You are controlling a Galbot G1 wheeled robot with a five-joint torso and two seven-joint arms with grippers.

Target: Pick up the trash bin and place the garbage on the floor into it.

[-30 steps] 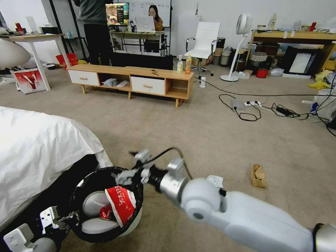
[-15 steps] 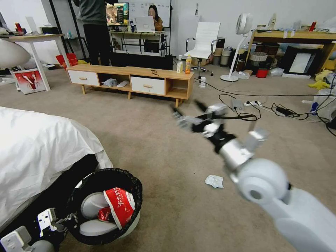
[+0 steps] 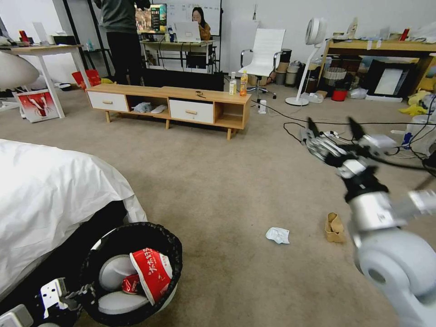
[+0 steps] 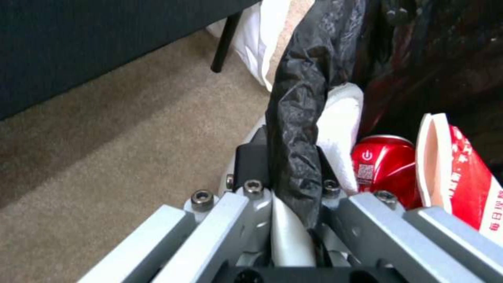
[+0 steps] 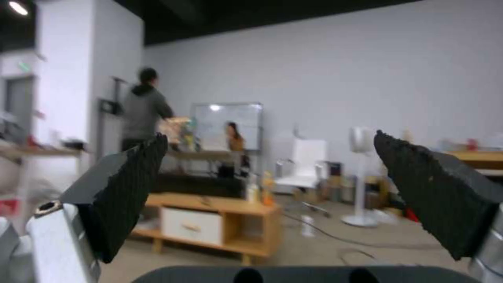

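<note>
The trash bin (image 3: 136, 226), white with a black bag over its rim, hangs low beside the bed. My left gripper (image 3: 84, 290) is shut on its near rim. In the left wrist view, the left gripper (image 4: 285, 157) pinches the bagged rim (image 4: 296, 118). Inside the bin lie a red-white carton (image 3: 152, 271) (image 4: 461, 177) and a crushed red can (image 3: 131, 285) (image 4: 385, 165). On the floor (image 3: 218, 190) lie a crumpled white tissue (image 3: 278, 235) and a brown paper box (image 3: 334, 227). My right gripper (image 3: 334, 129) (image 5: 270, 136) is raised at the right, open and holding nothing.
The bed with its white sheet (image 3: 54, 195) fills the left. A low wooden cabinet (image 3: 181, 102) with two drink bottles (image 3: 244, 84) stands ahead. Cables and a power strip (image 3: 327, 136) lie on the carpet at the right, and a standing fan (image 3: 313, 59) is behind them.
My right arm swung up from over the bin and across to the right, its gripper open. The carton stays in the bin, which has sunk a little in the head view.
</note>
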